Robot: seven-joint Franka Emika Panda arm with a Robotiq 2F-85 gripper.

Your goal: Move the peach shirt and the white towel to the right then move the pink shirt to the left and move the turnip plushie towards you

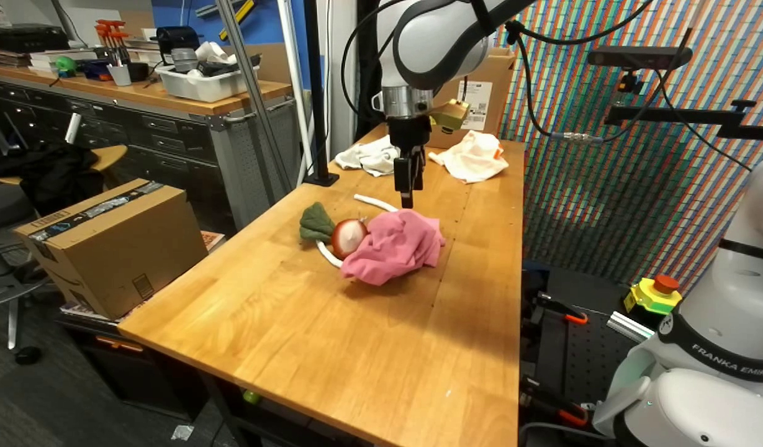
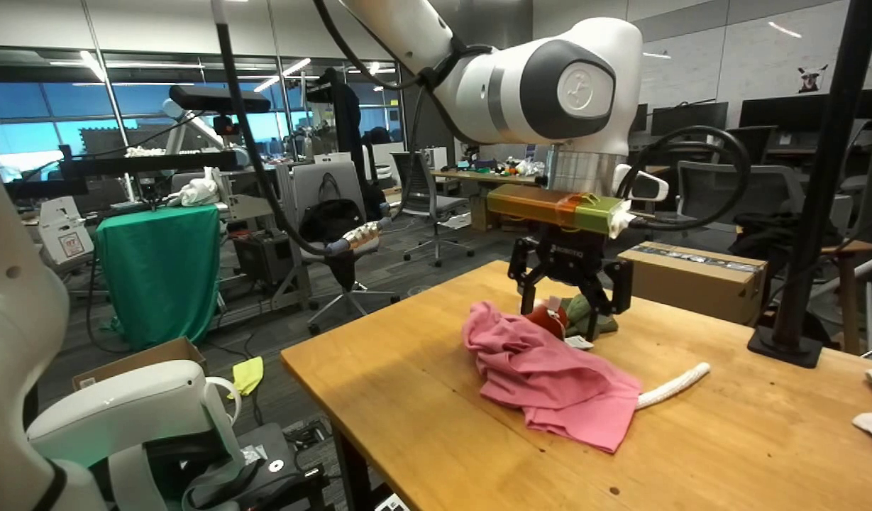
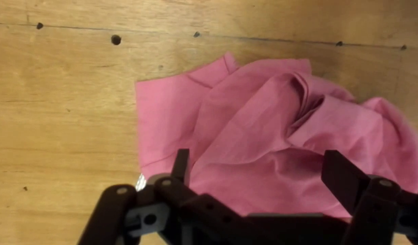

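The crumpled pink shirt (image 1: 397,245) lies on the wooden table in both exterior views (image 2: 542,365) and below the fingers in the wrist view (image 3: 249,126). The red and white turnip plushie (image 1: 350,237) with green leaves lies against the shirt, partly hidden by it; it also shows in an exterior view (image 2: 547,319). The white towel (image 1: 370,155) and the peach shirt (image 1: 472,157) lie at the table's far end. My gripper (image 3: 256,163) is open and empty, pointing down above the pink shirt, in both exterior views (image 1: 408,195) (image 2: 560,319).
A white rope (image 1: 375,202) shows from under the pink shirt. A black pole (image 1: 321,177) stands on the table edge. A cardboard box (image 1: 493,81) stands behind the far cloths. Another box (image 1: 120,242) is beside the table. An emergency stop (image 1: 657,292) is near the robot base.
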